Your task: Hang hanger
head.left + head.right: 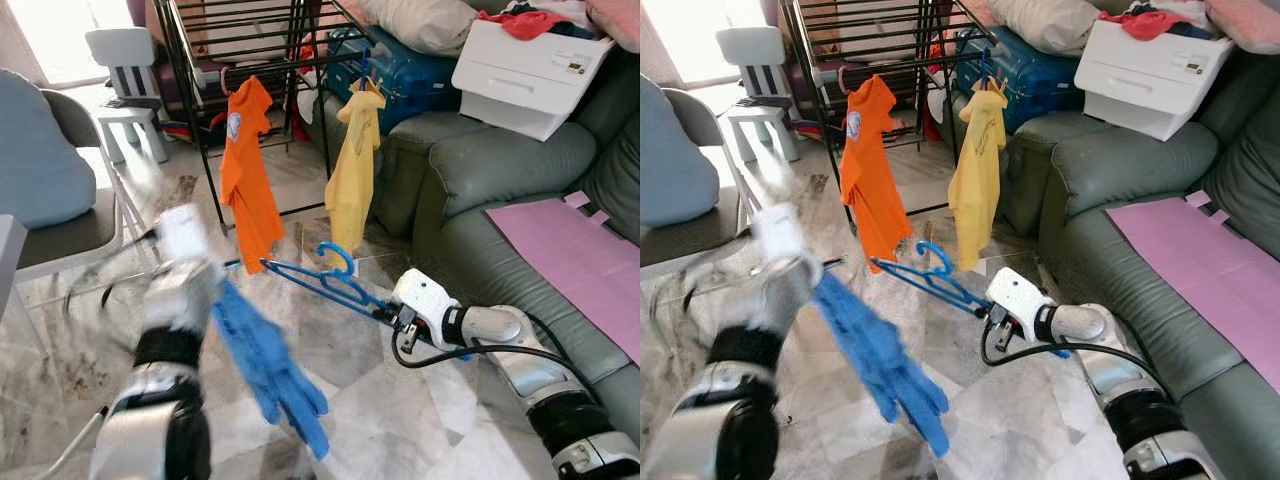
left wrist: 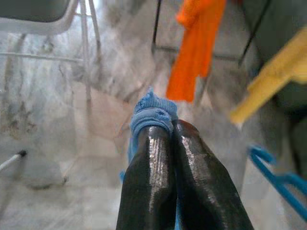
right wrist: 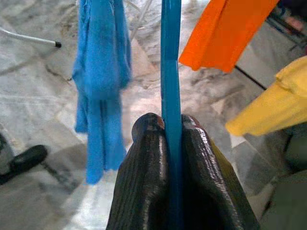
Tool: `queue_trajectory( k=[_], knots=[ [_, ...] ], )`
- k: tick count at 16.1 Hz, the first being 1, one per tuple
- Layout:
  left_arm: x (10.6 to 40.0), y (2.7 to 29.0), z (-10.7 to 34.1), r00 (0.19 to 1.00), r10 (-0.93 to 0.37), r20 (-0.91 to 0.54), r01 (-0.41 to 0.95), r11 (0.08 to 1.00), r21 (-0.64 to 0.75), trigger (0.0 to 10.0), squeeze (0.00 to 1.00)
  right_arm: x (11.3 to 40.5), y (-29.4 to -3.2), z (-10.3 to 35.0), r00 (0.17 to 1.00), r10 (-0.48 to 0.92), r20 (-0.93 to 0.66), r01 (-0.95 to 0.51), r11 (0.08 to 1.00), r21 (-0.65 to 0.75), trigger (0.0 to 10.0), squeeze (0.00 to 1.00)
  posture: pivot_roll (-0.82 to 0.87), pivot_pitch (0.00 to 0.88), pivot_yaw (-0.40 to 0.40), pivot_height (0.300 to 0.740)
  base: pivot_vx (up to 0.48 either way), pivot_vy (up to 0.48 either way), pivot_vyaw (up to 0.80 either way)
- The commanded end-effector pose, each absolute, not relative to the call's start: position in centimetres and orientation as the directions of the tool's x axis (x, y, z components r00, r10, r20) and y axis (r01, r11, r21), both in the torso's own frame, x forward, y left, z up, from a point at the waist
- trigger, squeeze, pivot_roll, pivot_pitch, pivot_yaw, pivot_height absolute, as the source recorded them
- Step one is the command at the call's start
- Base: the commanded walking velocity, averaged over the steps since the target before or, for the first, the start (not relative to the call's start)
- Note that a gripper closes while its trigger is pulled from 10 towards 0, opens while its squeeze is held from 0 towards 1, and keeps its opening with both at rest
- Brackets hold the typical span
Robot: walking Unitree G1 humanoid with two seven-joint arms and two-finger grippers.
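blue hanger (image 3: 171, 72) clamped between right gripper (image 3: 171, 125) fingers, blue garment (image 2: 152, 108) pinched in left gripper (image 2: 170, 132)

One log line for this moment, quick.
left claw: shut on blue garment | right claw: shut on blue hanger | garment off hanger | rack ahead: orange shirt, yellow shirt

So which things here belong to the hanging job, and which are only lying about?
For the job:
- blue hanger, clamped in the right pincer
- blue garment, pinched in the left pincer
- black drying rack

Only lying about:
- orange shirt and yellow shirt, already hung
- sofa
- white storage box
- white chair
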State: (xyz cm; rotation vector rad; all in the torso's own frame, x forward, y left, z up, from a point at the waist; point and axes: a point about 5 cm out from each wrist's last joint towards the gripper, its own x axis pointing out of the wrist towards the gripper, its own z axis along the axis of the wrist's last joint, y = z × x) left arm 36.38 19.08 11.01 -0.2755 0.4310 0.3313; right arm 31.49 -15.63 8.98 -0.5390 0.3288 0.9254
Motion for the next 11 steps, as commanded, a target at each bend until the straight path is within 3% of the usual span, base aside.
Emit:
queue_trajectory(
  k=[1, 2, 6, 9, 11],
  knots=[
    [36.5, 20.0, 11.6, 0.900, 0.229, -0.371, -0.324, 0.921, -0.218, 10.0, 0.00, 32.2, -15.0, 10.0, 0.585, 0.675, -0.450, -0.811, 0.465, -0.357, 10.0, 0.00, -0.10, 0.000, 0.030, 0.740, 0.000, 0.000, 0.00],
    [36.3, 19.9, 11.3, 0.933, 0.153, -0.327, -0.254, 0.922, -0.293, 10.0, 0.00, 32.4, -14.4, 10.4, 0.575, 0.694, -0.432, -0.814, 0.431, -0.391, 10.0, 0.00, -0.10, 0.000, 0.032, 0.740, 0.000, 0.000, 0.00],
    [36.0, 19.8, 11.6, 0.988, 0.121, -0.091, -0.139, 0.965, -0.223, 10.0, 0.00, 33.8, -12.0, 12.9, 0.567, 0.768, -0.298, -0.803, 0.435, -0.408, 10.0, 0.00, -0.10, 0.000, 0.038, 0.740, 0.000, 0.000, 0.00],
    [35.6, 18.5, 13.0, 0.994, 0.074, 0.080, -0.068, 0.995, -0.078, 10.0, 0.00, 33.4, -10.6, 13.2, 0.506, 0.813, -0.288, -0.837, 0.382, -0.393, 10.0, 0.00, -0.08, 0.000, 0.025, 0.740, 0.000, 0.000, 0.00],
    [35.2, 18.5, 13.1, 0.989, 0.069, 0.131, -0.069, 0.998, -0.008, 10.0, 0.00, 33.1, -10.4, 12.8, 0.520, 0.805, -0.287, -0.835, 0.407, -0.370, 10.0, 0.00, -0.08, 0.000, 0.028, 0.740, 0.000, 0.000, 0.00]
  ],
)
